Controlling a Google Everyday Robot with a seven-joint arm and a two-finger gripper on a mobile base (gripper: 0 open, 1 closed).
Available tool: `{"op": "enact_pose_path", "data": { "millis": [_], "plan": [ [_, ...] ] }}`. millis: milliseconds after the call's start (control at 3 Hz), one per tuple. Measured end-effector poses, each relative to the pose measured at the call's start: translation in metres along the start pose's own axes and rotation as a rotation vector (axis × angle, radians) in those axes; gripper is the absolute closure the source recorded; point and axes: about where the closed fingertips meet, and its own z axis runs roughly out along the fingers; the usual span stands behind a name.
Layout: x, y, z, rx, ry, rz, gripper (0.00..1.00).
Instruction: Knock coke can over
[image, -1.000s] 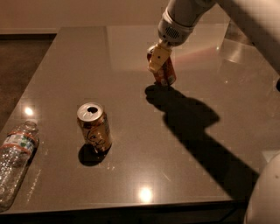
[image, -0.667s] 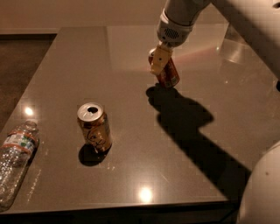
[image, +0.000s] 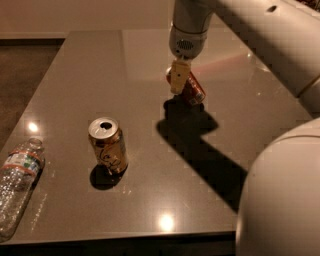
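The coke can (image: 194, 92) is red-orange and stands near the middle of the grey table (image: 75, 75), leaning hard with its top towards the gripper and its base to the lower right. My gripper (image: 178, 82) hangs from the white arm directly against the can's upper left side and hides part of the top. The can's shadow lies just below it on the table.
A gold can with dark script (image: 108, 145) stands upright at the front left. A clear plastic water bottle (image: 18, 181) lies on its side at the table's left front edge. The robot's white body (image: 280, 195) fills the right foreground.
The coke can has tipped further over to the left while the gripper stayed against it and moved slightly down and left. The gold can and the bottle have not moved.
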Motion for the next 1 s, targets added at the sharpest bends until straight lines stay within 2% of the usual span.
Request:
{"op": "enact_pose_path", "data": {
  "millis": [667,1000],
  "plan": [
    [-0.005,0.009,0.024,-0.047,0.074,-0.074,0.15],
    [-0.003,0.014,0.04,-0.086,0.083,-0.097,0.0]
  ]
}}
